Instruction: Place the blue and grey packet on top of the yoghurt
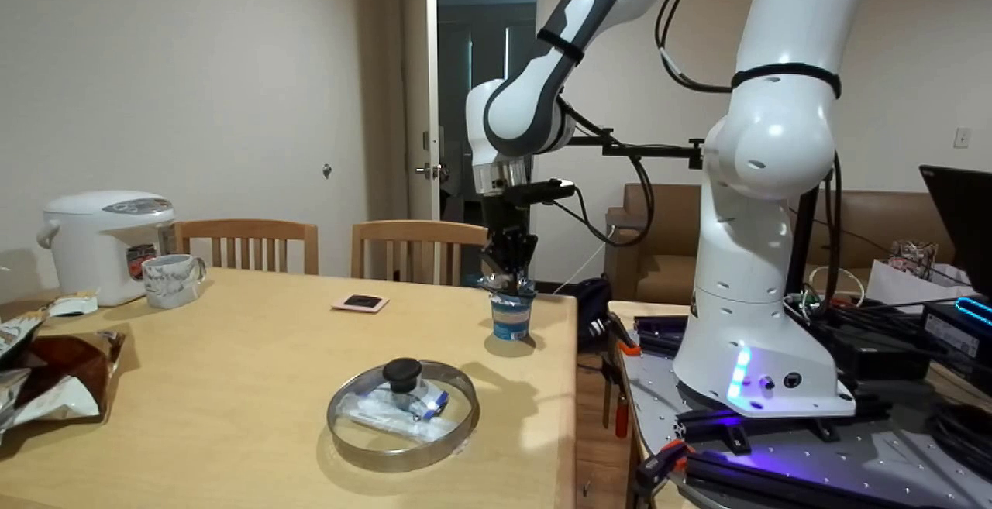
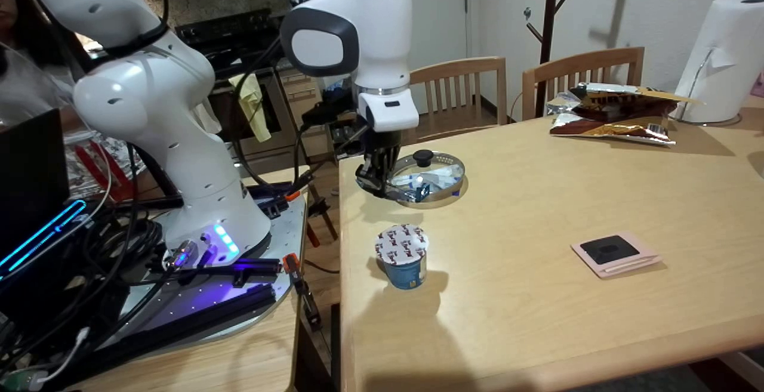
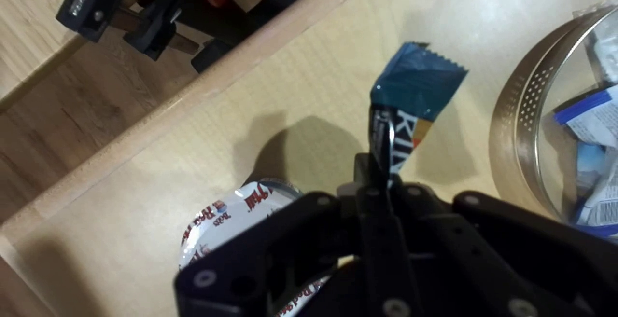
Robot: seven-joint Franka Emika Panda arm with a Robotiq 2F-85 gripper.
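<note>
near the "red mill" yoghurt [image 2: 403,258], the claw [image 3: 379,182] pinches the "kin" packet [image 3: 416,96].

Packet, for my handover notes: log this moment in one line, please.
gripper: shut on packet; packet: aloft, not yet on yoghurt; yoghurt: upright on table

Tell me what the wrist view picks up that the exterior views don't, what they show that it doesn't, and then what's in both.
Only the wrist view: readable letters "KIN" and the zigzag-cut end on the blue and grey packet.

Only the exterior views: chairs, crinkled bags and the small black flat object.

Shared: the gripper shut on that packet, the yoghurt, the round glass lid and the table.
</note>
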